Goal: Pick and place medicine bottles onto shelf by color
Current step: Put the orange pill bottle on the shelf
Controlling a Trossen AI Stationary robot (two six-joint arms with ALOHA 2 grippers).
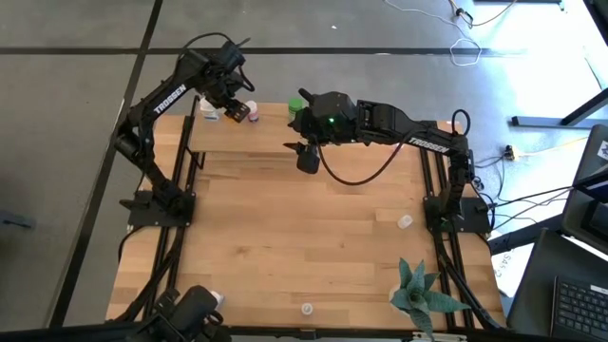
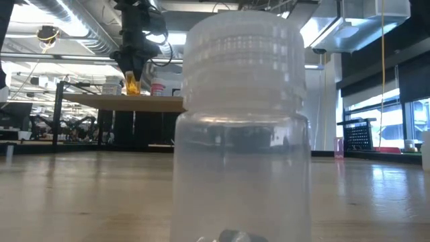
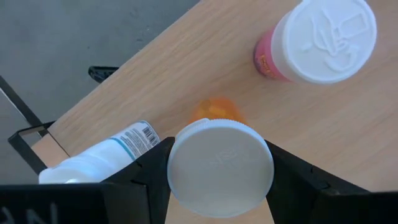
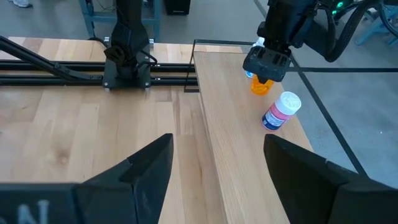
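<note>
Orange bottle (image 3: 221, 168) clamped between left fingers (image 3: 146, 171) over shelf (image 3: 323, 118), right fingers (image 4: 152, 165) spread, empty.

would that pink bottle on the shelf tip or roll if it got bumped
The pink bottle stands upright on the shelf and looks narrow for its height, so a nudge would probably tip it. Being round, it would likely roll then. It looks like light plastic.

On the light wood shelf (image 4: 249, 143), a pink bottle (image 4: 277, 115) wears a white cap beside an orange bottle (image 4: 260, 86), white-capped.
</note>
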